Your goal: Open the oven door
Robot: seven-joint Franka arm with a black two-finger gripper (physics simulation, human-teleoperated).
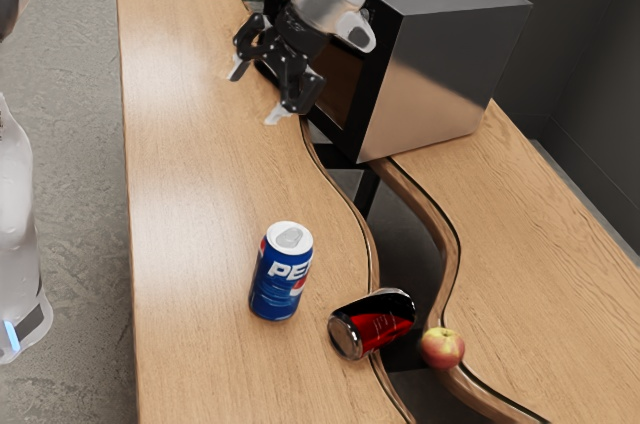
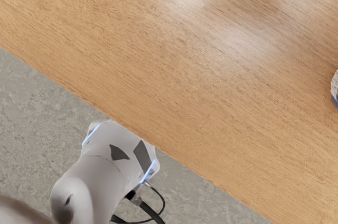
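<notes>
A black two-finger gripper (image 1: pixel 256 92), its fingers spread and empty, hangs before the dark glass door (image 1: pixel 340 84) of a silver-sided, box-shaped oven (image 1: pixel 440 69), toward the pale wooden worktop's (image 1: pixel 190 194) far end.

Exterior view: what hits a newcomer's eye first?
The upright blue, white-topped Pepsi can on the pale wooden table, then the red-and-black metal can on its side at the dark curved gap. Beyond them, the boxy steel-sided oven, with the open black fingers in front.
</notes>
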